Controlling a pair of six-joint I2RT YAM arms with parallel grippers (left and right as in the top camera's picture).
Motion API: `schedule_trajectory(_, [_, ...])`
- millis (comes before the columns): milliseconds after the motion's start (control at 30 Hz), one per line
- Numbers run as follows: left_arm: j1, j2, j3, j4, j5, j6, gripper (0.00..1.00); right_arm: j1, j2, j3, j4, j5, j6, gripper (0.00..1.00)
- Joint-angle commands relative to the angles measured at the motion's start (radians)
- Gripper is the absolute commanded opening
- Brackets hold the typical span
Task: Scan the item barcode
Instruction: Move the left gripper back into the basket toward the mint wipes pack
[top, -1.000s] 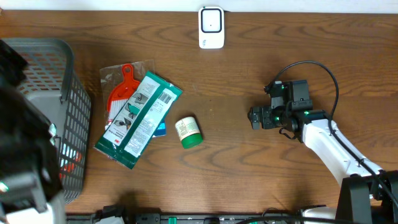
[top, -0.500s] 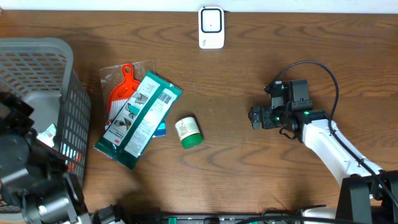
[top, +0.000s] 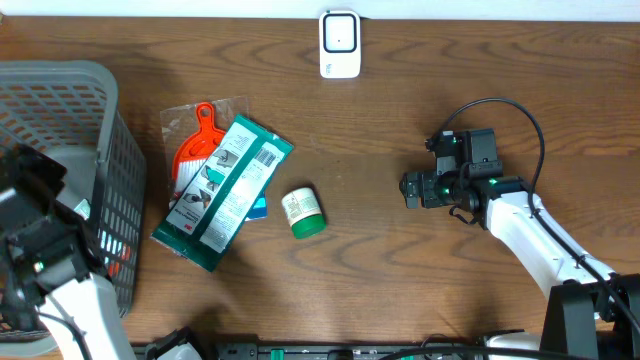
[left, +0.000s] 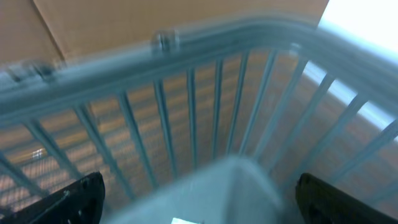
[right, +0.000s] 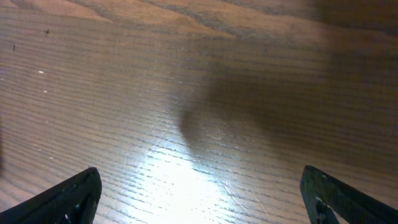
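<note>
Counting 1 basket (top: 60, 70) | 1 scanner (top: 340, 44) | 1 green jar (top: 303, 212) | 2 packets (top: 235, 180) | left gripper (left: 199, 199), right gripper (right: 199, 196) spread, empty

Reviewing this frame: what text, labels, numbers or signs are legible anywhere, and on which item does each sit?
No text reads clearly in any view.
On the green-and-white flat packet: a barcode and print, too small to read.
On the small green round jar: a white label, print too small to read.
On the white box-shaped scanner: no marking legible.
Both wrist views: blurred, no text.
</note>
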Motion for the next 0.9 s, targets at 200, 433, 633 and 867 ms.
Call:
schedule_trajectory(200, [0.004, 0.148, 0.042, -0.162, 0.014, -0.131, 0.97, 0.01, 0.004, -0.006, 0.002, 0.008, -0.003, 0.99])
schedule_trajectory(433, [0.004, 0.172, 0.043, -0.258, 0.069, -0.291, 0.97, 0.01, 0.004, -0.006, 0.003, 0.006, 0.008, 0.99])
schedule_trajectory(633, [0.004, 0.18, 0.043, -0.297, 0.069, -0.297, 0.97, 0.01, 0.004, -0.006, 0.01, -0.026, 0.007, 0.99])
schedule_trajectory(867, [0.06, 0.293, 0.073, -0.337, 0.163, -0.289, 0.97, 0.01, 0.004, -0.006, 0.01, -0.027, 0.007, 0.99])
